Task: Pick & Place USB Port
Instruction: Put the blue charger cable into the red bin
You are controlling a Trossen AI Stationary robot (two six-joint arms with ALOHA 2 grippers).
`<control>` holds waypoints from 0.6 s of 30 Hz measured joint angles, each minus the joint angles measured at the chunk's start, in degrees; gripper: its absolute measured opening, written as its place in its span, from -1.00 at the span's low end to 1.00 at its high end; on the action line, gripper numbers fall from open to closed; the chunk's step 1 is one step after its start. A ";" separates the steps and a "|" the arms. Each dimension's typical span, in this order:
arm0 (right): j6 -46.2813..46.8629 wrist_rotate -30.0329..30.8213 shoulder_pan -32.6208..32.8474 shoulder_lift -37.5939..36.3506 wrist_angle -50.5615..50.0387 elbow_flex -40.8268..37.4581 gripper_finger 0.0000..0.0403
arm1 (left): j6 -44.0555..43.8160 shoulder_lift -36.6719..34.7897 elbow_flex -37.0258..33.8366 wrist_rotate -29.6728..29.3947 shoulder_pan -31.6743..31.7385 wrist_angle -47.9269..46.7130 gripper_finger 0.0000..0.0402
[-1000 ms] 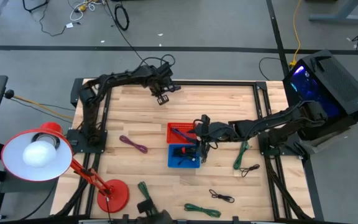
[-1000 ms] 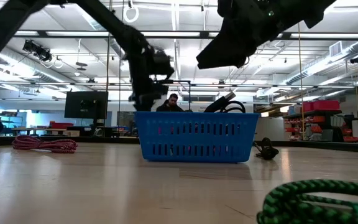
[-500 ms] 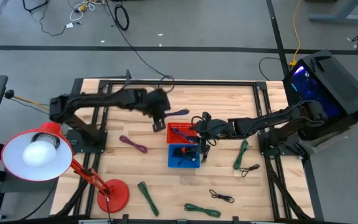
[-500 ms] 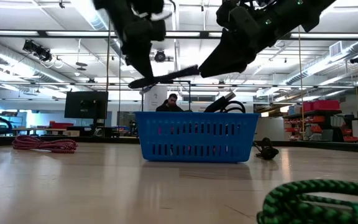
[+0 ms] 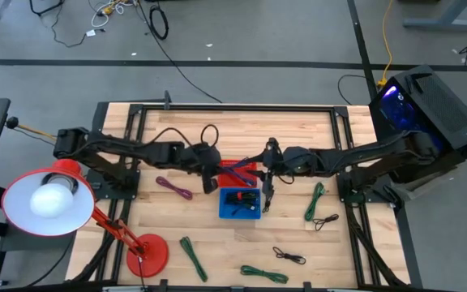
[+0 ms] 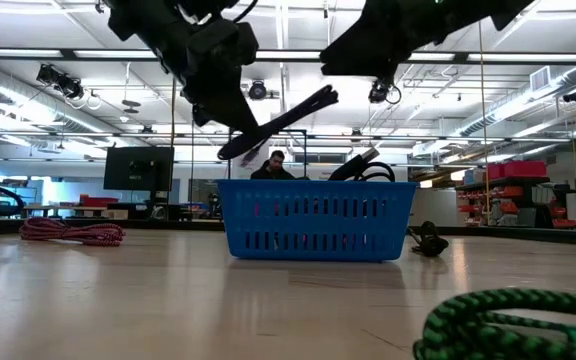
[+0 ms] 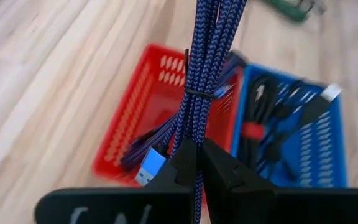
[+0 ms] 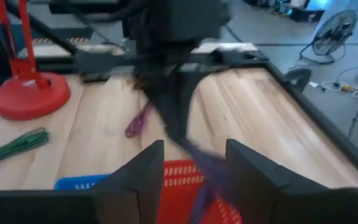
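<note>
A blue braided USB cable (image 7: 207, 56) is pinched tight by the left gripper (image 7: 194, 163) over the red basket (image 7: 135, 118), mid-frame, ready for dropping, while the right gripper (image 8: 192, 171) is held open nearby.

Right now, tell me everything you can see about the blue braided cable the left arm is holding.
The blue braided cable is a bundle of several woven-looking strands bound by a thin dark tie, with a light blue USB plug at one end. The left gripper is shut on it, holding it in the air above the red plastic basket, beside the blue plastic basket. The open right gripper waits close by, not touching it.
</note>
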 joint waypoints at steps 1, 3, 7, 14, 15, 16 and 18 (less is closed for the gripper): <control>0.00 0.12 -0.07 -0.48 0.10 0.00 -0.14 | -0.04 0.12 -0.71 0.00 -0.57 2.02 -0.96; 0.00 0.12 -0.26 -1.59 -0.39 0.00 -0.14 | -0.04 0.16 -1.51 -0.25 -1.71 4.29 -0.96; 0.00 0.19 -0.27 -2.98 -0.43 0.00 -0.14 | -0.16 0.15 -1.74 -3.42 -3.25 7.36 -0.96; 0.05 0.21 -0.27 -3.36 -0.48 0.00 -0.14 | -0.42 3.27 -1.76 -9.66 -5.59 14.81 -0.96; 0.13 0.20 -0.24 -3.34 -0.47 0.00 -0.14 | -0.39 4.36 -1.59 -10.46 -5.74 15.52 -0.96; 0.37 0.16 -0.24 -3.34 -0.40 0.00 -0.14 | -0.44 5.59 -1.63 -11.61 -5.91 15.02 -0.96; 0.42 -0.04 -0.23 -3.34 -0.36 0.00 -0.14 | -0.53 8.11 -1.86 -13.18 -5.87 14.51 -0.96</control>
